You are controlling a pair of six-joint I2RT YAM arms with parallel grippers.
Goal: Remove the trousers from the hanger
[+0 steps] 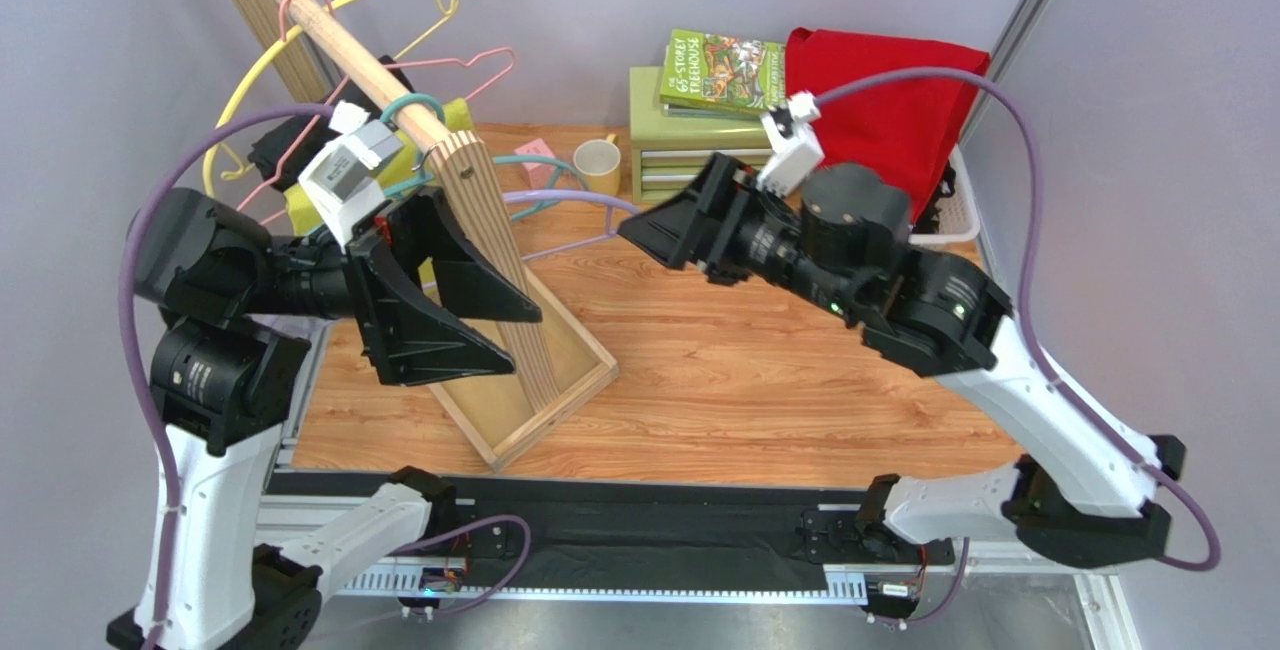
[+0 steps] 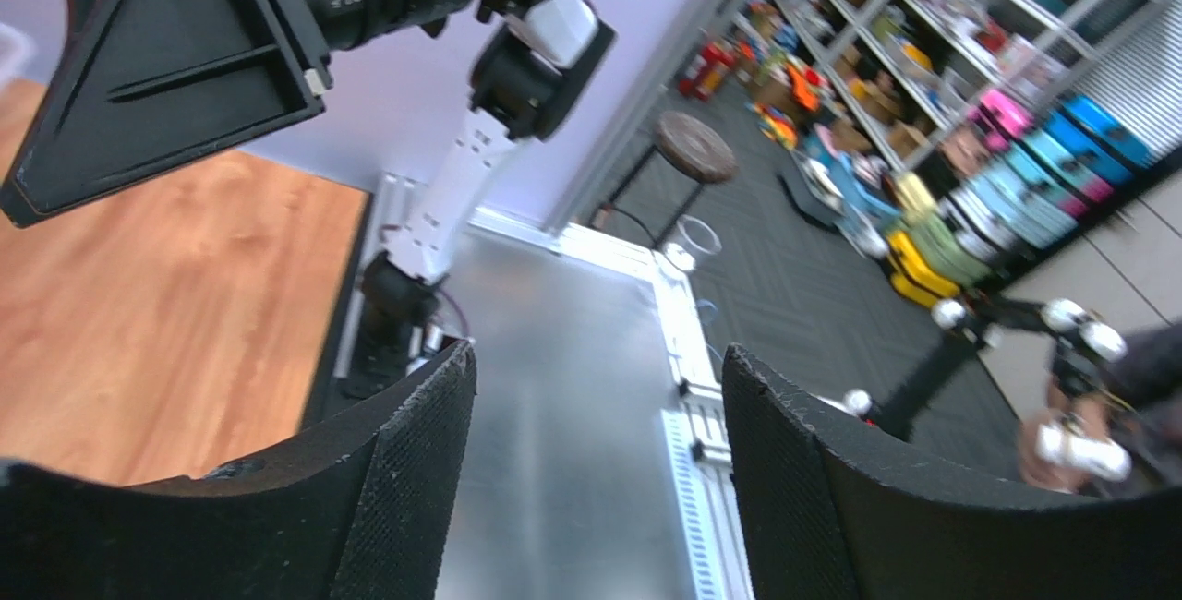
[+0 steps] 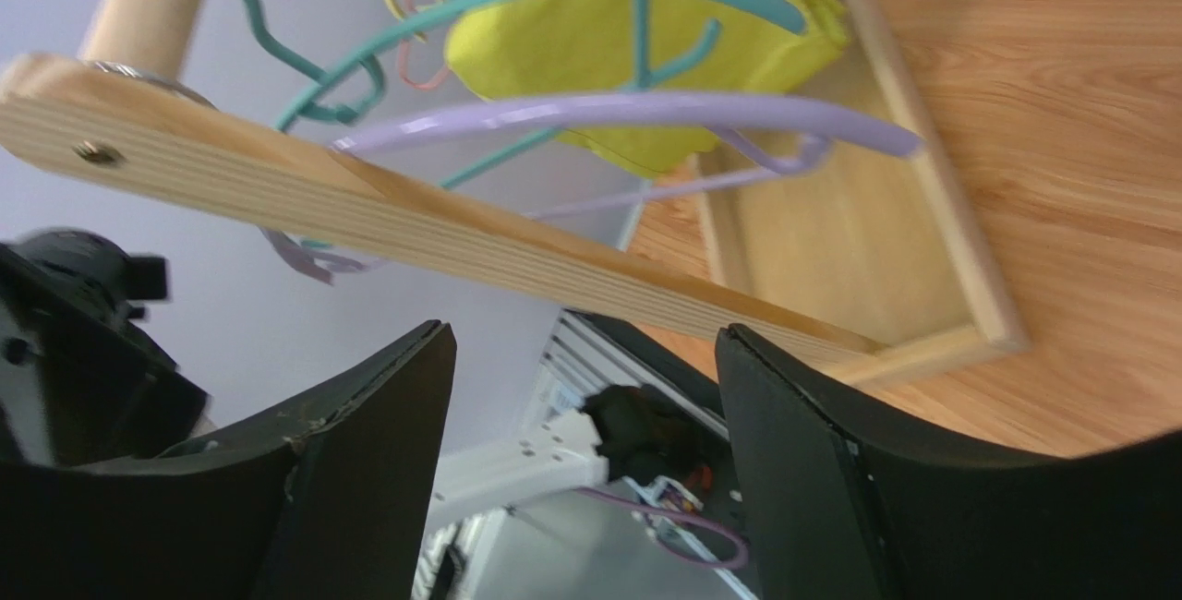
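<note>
Left gripper (image 1: 448, 298), top view: jaws wide apart, empty, beside wooden rack (image 1: 556, 350). Right gripper (image 1: 676, 226) is over the counter (image 1: 751, 380), with red trousers (image 1: 887, 107) well behind it at back right, by a green book (image 1: 721, 73) marked "65". Left wrist view: left gripper (image 2: 597, 489) parted, holding nothing. Right wrist view: right gripper (image 3: 583, 469) parted, empty, facing teal hanger (image 3: 641, 26) and yellow cloth (image 3: 555, 39).
</note>
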